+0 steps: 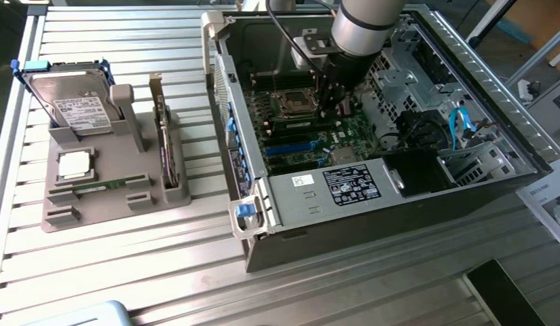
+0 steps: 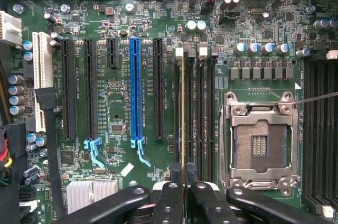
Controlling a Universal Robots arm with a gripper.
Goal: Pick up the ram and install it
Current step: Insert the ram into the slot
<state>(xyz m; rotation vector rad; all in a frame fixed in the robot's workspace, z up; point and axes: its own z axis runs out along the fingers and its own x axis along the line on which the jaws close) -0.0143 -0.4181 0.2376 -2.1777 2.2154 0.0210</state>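
My gripper is shut on the ram, a thin green board seen edge-on that runs lengthwise over the black memory slots. These slots lie between the long expansion slots and the open CPU socket. In the exterior view my arm reaches down into the open computer case, and the gripper hangs low over the motherboard next to the socket. I cannot tell whether the ram's lower edge touches a slot. Another narrow green stick lies in the grey holder outside the case.
The grey holder on the exterior view's left carries a silver hard drive, an upright expansion card and a square chip. A blue slot and capacitors crowd the board. Case walls, cables and the power supply surround the arm.
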